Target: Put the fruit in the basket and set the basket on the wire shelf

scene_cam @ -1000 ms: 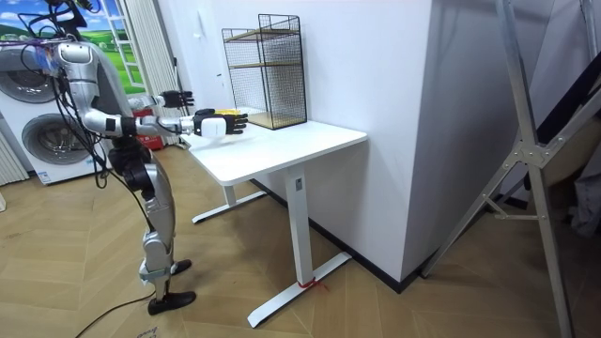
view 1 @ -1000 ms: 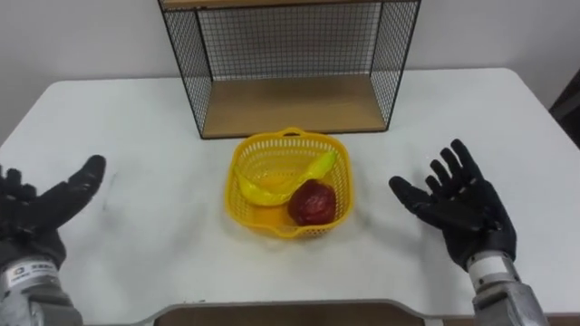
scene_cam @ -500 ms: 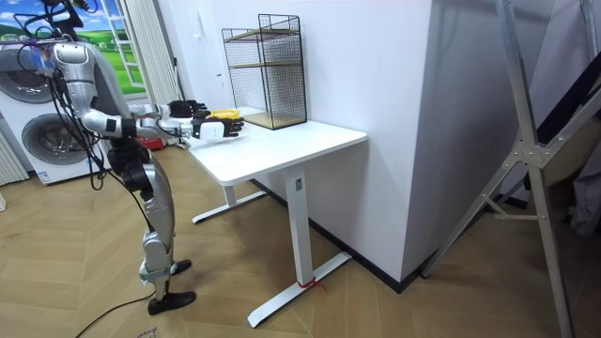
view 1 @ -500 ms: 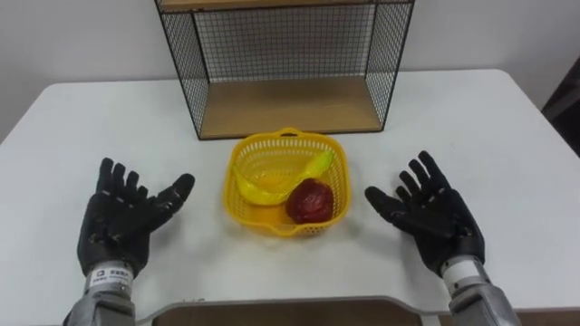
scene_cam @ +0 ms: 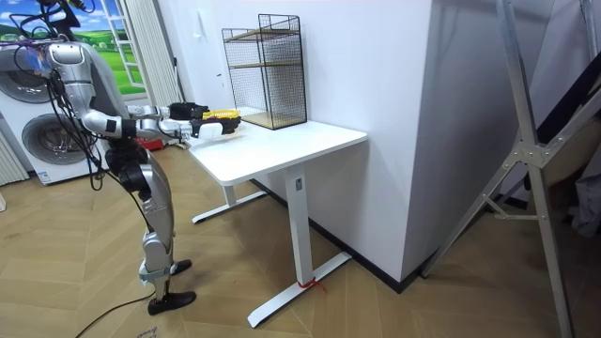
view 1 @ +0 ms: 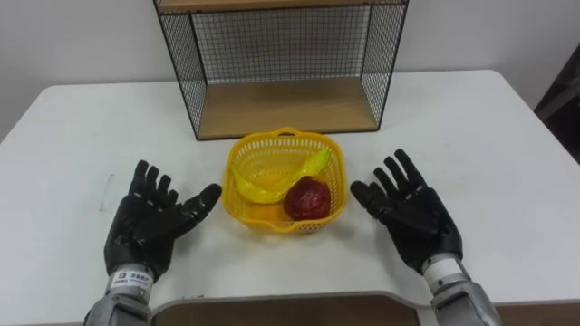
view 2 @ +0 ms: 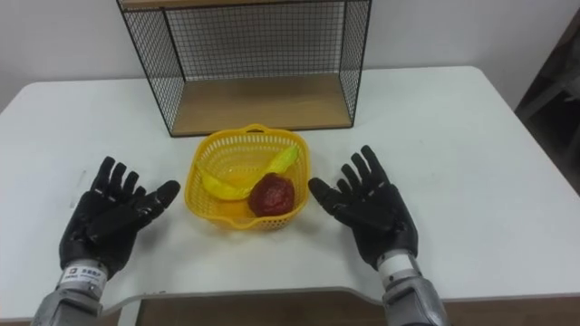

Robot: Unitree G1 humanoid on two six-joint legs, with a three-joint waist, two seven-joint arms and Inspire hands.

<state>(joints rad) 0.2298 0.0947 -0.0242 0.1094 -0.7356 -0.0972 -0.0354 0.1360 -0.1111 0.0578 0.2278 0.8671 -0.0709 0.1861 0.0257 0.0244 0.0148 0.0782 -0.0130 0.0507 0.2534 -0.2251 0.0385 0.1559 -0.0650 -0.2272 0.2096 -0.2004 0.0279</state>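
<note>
The yellow plastic lattice basket [view 1: 272, 152] sits on the white table [view 1: 91, 127] between the two hands, just beyond their thumbs; inside it lie a yellow curved banana [view 1: 263, 191] and a dark red round fruit [view 1: 308, 199], so the loading looks done. The left hand [view 1: 154, 226] lies palm up with its fingers spread and straight, its thumb near the basket's left wall but apart from it; the right hand [view 1: 412, 213] mirrors it on the other side, fingers splayed and holding nothing, thumb close to the right wall without touching. Ahead of both hands, past the basket, stands the black wire shelf with a wooden floor board [view 1: 285, 104], its bottom bay bare; gripping the basket, lifting it and setting it there is not yet done.
</note>
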